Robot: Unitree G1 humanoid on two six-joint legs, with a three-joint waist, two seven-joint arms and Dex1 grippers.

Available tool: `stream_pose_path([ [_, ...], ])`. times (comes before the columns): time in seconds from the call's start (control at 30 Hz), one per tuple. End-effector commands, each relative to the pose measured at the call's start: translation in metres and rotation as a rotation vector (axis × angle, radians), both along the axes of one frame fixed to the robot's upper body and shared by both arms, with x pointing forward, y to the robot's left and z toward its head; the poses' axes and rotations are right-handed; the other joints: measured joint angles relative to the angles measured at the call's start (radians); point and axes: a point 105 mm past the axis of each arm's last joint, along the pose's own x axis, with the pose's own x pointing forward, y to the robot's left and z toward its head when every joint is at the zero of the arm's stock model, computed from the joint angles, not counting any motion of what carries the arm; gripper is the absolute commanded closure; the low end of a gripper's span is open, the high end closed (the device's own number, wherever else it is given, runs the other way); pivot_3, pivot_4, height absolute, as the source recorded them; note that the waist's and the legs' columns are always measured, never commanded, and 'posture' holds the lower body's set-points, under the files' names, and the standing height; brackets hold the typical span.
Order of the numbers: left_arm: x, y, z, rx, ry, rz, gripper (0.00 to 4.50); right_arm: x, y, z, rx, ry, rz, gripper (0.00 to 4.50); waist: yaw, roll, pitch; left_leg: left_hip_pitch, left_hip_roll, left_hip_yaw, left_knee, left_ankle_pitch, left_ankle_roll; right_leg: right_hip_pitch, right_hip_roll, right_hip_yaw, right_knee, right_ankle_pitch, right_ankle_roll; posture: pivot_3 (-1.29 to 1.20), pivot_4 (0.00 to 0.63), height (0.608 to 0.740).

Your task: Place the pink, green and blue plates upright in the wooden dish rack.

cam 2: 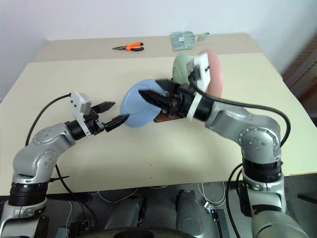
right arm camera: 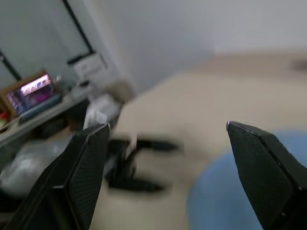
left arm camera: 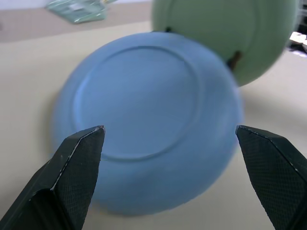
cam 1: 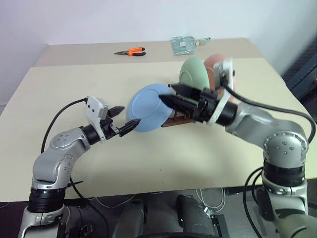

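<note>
Head views, one moment. The wooden rack (cam 1: 174, 119) stood near the centre of the table (cam 1: 208, 153); the green plate (cam 1: 193, 74) and the pink plate (cam 1: 216, 67) stood upright in it, the pink at about two o'clock from the green. The blue plate (cam 1: 148, 108) sat at the rack's near-left end, at about eight o'clock from the green, tilted rather than upright, its underside turned toward the left gripper (cam 1: 122, 120); whether it sat between pegs could not be told. The left gripper's fingers (left arm camera: 79, 163) were spread wide with nothing between them, one tip close to the plate's lower rim. The right gripper (cam 2: 152, 91) lay across the plate's upper edge, its fingers (right arm camera: 261, 163) parted and pinching nothing. Pliers (cam 1: 131, 51) and a packet (cam 1: 184, 44) lay at the table's far edge, near twelve o'clock. Handling, as judged: the plates looked stiff, smooth and breakable, light enough for one gripper; the raised rim offers the surest hold, pinched across its thickness near the top so the plate hangs vertical.
</note>
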Motion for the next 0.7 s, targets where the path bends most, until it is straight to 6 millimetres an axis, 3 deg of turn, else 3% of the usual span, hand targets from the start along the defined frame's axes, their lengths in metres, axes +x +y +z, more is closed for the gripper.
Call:
stream_pose_path([
  [0.03, 0.001, 0.009, 0.009, -0.007, -0.037, 0.023, 0.00, -0.007, 0.005, -0.014, 0.003, 0.066, -0.007, 0.54, 0.000, 0.000, 0.000, 0.000, 0.000, 0.000, 0.000, 0.000, 0.000, 0.000, 0.000, 0.000, 0.000, 0.000, 0.000, 0.00, 0.150, 0.740],
  [0.27, -0.002, 0.003, 0.004, -0.007, -0.019, -0.003, 0.00, 0.013, -0.005, -0.070, -0.029, 0.277, -0.189, 0.54, 0.000, 0.000, 0.000, -0.001, 0.000, -0.001, 0.000, 0.000, 0.000, -0.001, -0.001, 0.000, -0.001, 0.000, 0.000, 0.00, 0.150, 0.740],
  [0.53, -0.012, -0.011, 0.001, 0.001, 0.001, -0.067, 0.00, 0.029, 0.001, -0.082, 0.064, 0.358, -0.214, 0.54, -0.002, 0.000, 0.000, 0.000, 0.000, -0.001, 0.000, 0.000, 0.000, -0.001, 0.000, 0.000, 0.000, 0.000, 0.000, 0.00, 0.150, 0.740],
  [0.7, -0.013, -0.013, 0.001, -0.001, 0.003, -0.073, 0.00, 0.034, 0.010, -0.080, 0.146, 0.369, -0.167, 0.54, -0.003, 0.000, 0.000, 0.000, 0.000, -0.001, 0.000, 0.000, 0.000, -0.001, 0.000, 0.000, 0.000, 0.000, 0.000, 0.00, 0.150, 0.740],
])
